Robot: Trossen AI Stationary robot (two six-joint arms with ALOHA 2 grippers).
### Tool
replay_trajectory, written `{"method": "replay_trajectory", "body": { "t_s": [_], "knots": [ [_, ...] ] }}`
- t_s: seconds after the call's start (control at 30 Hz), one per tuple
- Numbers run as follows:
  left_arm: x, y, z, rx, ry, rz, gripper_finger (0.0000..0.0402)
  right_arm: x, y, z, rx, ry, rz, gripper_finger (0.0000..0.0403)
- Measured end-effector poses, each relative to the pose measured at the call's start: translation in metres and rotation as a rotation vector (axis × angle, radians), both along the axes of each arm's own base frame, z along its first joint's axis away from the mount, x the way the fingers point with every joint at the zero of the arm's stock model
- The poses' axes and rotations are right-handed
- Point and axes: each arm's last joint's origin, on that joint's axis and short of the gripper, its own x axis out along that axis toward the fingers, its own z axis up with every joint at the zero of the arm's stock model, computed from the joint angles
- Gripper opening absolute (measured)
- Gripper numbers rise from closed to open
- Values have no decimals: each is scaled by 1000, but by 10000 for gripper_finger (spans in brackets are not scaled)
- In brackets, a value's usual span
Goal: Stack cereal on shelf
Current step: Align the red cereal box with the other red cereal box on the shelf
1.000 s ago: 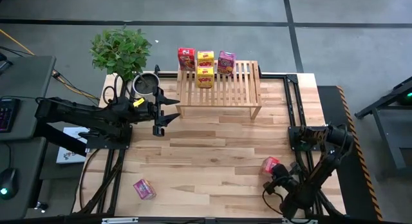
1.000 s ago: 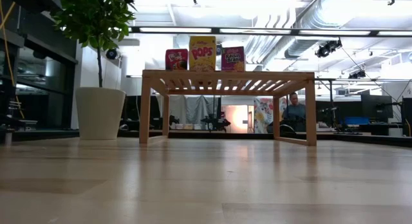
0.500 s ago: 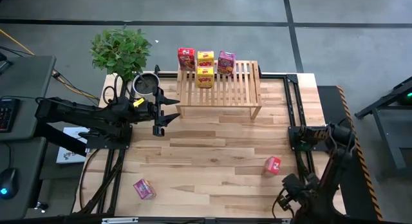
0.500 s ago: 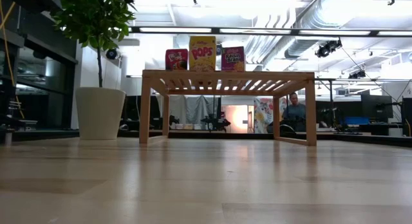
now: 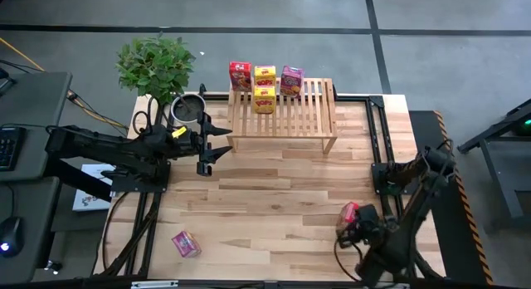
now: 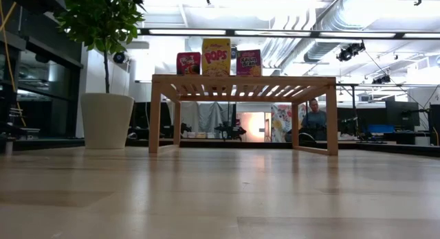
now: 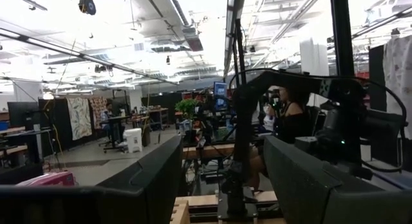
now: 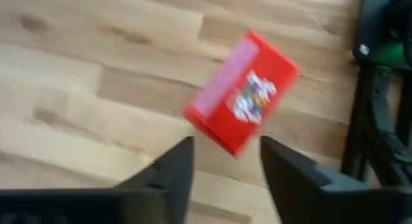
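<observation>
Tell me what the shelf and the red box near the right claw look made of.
Shelf: pale, bare-looking wood, with parallel slats and grain showing. Red box: likely printed cardboard, with sharp folded edges and a glossy printed face. It lies on the table just ahead of the open right claw.

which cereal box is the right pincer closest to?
The red box lying on the table near the right pincer, apart from the four on the shelf and the pink one front-left.
</observation>
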Motion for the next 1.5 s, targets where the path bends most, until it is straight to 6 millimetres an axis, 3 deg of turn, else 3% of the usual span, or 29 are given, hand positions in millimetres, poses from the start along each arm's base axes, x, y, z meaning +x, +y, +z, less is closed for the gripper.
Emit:
{"method": "replay_trajectory", "body": {
  "t_s": [0.17, 0.3, 0.57, 0.97, 1.13, 1.37, 1.5],
  "knots": [
    [0, 0, 0, 0, 3, 0, 207, 20, -18, 6, -7, -43, -66, 261],
    [0, 0, 0, 0, 3, 0, 207, 34, -31, 7, 9, -15, -125, 294],
    [0, 0, 0, 0, 5, 0, 207, 41, -38, 7, 2, -22, -150, 298],
    [0, 0, 0, 0, 5, 0, 207, 26, -13, 23, 131, 0, -152, 298],
    [0, 0, 0, -22, 4, -8, 207, 16, -19, 5, 94, 90, -161, 298],
    [0, 0, 0, -24, 4, -9, 207, -7, -36, 44, 118, -143, -72, 298],
    [0, 0, 0, -25, 4, -9, 207, -18, -49, 34, 104, -105, -95, 298]
  ]
}}
